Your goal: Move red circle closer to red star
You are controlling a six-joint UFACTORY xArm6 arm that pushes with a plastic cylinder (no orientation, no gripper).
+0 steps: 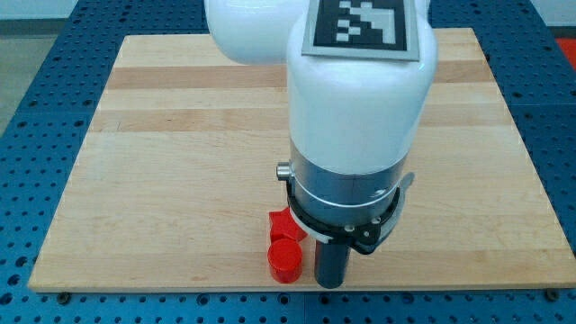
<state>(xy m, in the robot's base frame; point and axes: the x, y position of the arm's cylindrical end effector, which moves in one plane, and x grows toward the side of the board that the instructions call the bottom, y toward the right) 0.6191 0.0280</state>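
Note:
The red circle (285, 260) is a short red cylinder lying near the bottom edge of the wooden board (180, 135). The red star (283, 225) lies just above it, touching or nearly touching it, and is partly hidden by the arm's body on its right side. My tip (330, 283) is the lower end of the dark rod, standing just to the right of the red circle, close to it, near the board's bottom edge.
The white arm body (355, 99) with a black-and-white marker on top covers the board's middle and top. The board lies on a blue perforated table (27, 180).

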